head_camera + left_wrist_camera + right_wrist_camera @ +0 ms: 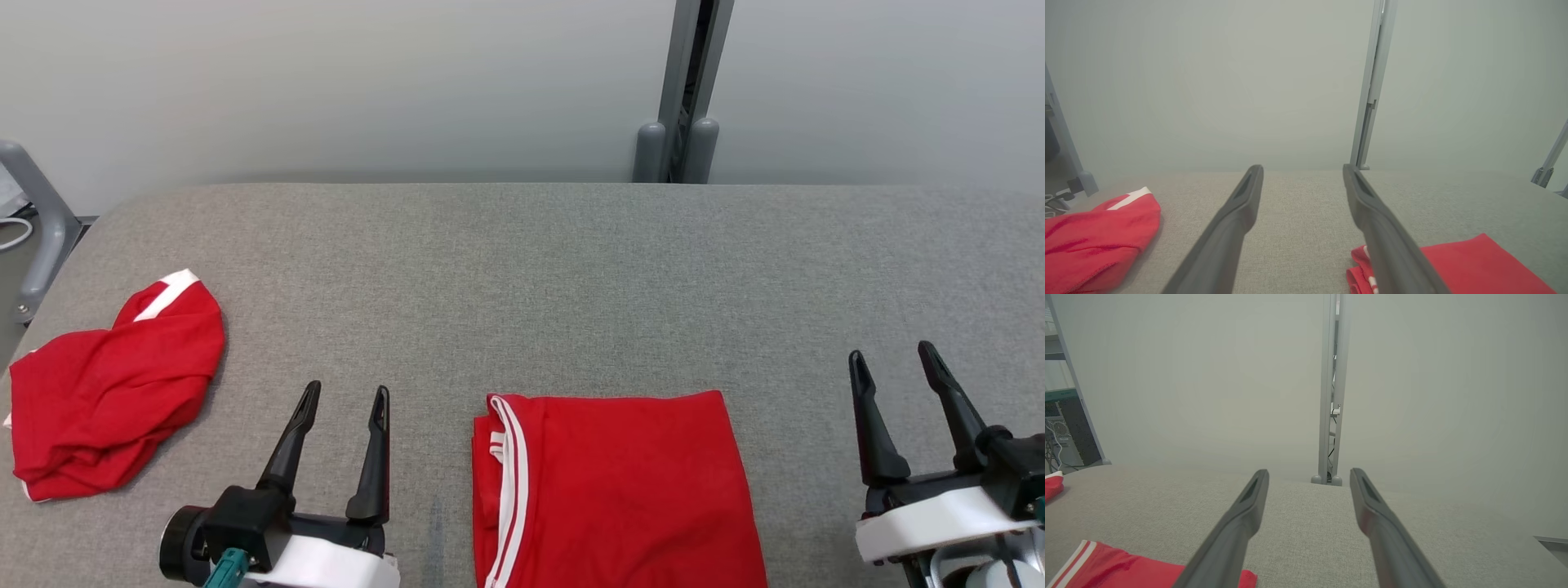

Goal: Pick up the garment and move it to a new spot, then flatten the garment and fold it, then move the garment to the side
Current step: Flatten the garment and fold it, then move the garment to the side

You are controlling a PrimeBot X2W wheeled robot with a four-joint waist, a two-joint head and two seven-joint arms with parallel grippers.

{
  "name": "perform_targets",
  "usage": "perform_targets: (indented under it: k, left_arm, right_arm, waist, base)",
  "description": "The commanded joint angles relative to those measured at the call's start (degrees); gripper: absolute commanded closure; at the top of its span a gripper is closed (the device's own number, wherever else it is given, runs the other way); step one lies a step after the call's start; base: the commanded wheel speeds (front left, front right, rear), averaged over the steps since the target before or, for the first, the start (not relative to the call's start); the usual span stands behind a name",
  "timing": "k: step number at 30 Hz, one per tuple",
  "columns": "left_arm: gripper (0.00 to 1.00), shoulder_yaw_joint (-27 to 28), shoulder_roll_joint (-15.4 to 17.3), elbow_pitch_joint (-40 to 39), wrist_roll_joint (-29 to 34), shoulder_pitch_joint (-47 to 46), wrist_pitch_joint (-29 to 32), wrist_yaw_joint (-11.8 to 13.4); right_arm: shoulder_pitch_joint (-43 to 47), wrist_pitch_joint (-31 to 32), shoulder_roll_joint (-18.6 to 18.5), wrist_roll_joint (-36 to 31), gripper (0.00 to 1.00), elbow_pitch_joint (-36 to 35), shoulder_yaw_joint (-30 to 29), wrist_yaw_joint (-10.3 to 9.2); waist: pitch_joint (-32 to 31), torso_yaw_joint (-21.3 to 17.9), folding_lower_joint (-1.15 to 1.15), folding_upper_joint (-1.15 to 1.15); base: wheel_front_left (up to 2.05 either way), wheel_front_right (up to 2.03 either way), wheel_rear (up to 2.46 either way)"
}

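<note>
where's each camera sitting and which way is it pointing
Head view: on the head, facing forward and down at the grey table; left end effector and right end effector show, open.
Left wrist view: on that wrist, along its own fingers toward the wall.
Right wrist view: likewise, toward the grey post.
Shared: all three catch the folded red garment.

Two red garments lie on one grey table [571, 269]: a folded garment [620, 490] at lower centre, a crumpled garment [106, 400] at left. Two grippers appear, the left gripper [347, 389] and the right gripper [890, 351], with two fingers each.
</note>
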Motion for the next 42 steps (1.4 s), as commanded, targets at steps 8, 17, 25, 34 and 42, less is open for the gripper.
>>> perform_targets:
  k: [8,17,25,34,42]
  left_arm:
    - [0.0,-0.6,0.2,0.2,0.4,0.6,0.0,0.4]
    - [0.0,-0.5,0.2,-0.8,0.0,0.8,-0.1,0.6]
    - [0.0,-0.7,0.2,-0.2,0.0,0.4,-0.1,0.3]
    - [0.0,-1.2,0.2,0.5,0.1,0.0,0.0,0.0]
    - [0.0,-1.3,0.2,0.6,0.3,-0.6,0.0,-0.1]
  right_arm:
    - [0.8,-0.8,1.5,1.1,0.0,4.9,-0.2,0.01]
    - [0.0,-1.0,1.4,2.2,0.0,7.1,0.4,0.01]
    - [-0.5,-1.1,1.0,3.3,0.0,8.2,1.3,0.01]
    - [-0.3,1.1,0.2,8.0,0.0,9.5,5.6,0.01]
    - [-0.9,0.9,-1.3,9.6,0.0,10.2,6.4,0.01]
  waist:
    - [0.2,-0.7,0.0,0.0]
    - [0.2,-0.6,0.0,0.0]
    - [0.5,-0.3,0.0,0.0]
    - [1.0,0.1,0.0,0.0]
    - [1.9,0.7,0.0,0.0]
  base:
    - [0.0,0.0,0.0]
    - [0.0,0.0,0.0]
    - [0.0,0.0,0.0]
    - [0.0,0.0,0.0]
    - [0.0,0.0,0.0]
